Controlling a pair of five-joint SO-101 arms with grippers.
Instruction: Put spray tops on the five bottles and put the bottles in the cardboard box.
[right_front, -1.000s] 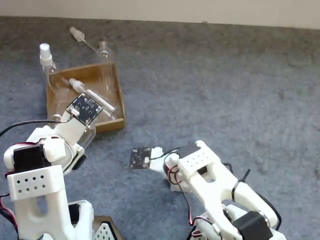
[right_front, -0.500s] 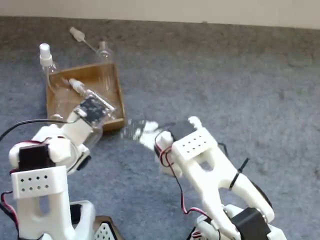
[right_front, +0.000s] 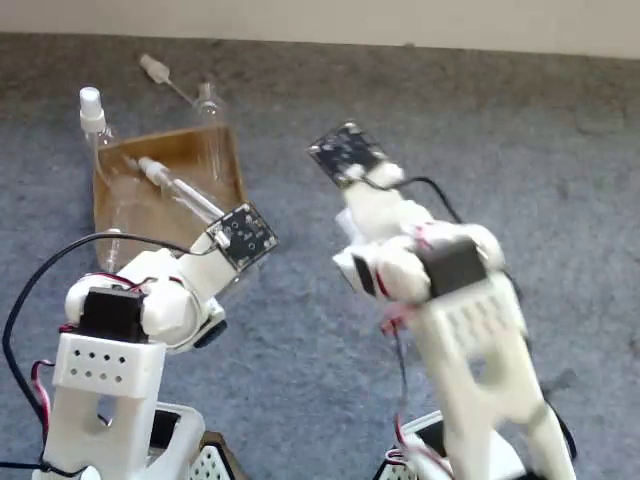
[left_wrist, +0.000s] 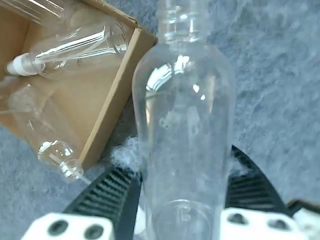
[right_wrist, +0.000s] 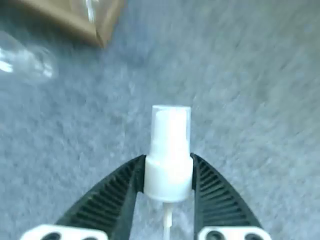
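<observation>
The left gripper (left_wrist: 182, 192) has its fingers pinching the lower body of a clear, uncapped bottle (left_wrist: 182, 115), whose bare threaded neck points away from the wrist, just beside a corner of the cardboard box (left_wrist: 117, 95). The right gripper (right_wrist: 168, 172) has its fingers clamped on the collar of a white spray top (right_wrist: 170, 145), nozzle outward, above the grey surface (right_wrist: 250, 75).

In the high view the box (right_front: 236, 170) sits in the upper left of the frame. A capped bottle (right_front: 180, 190) lies inside it. A standing bottle (right_front: 92, 115) with a spray top on is at the box's far left corner. A second uncapped bottle (right_front: 207, 100) stands inside the box at its far right corner, and a loose spray top (right_front: 155, 68) lies near it at the upper left. The left arm is at lower left, the right arm in the middle.
</observation>
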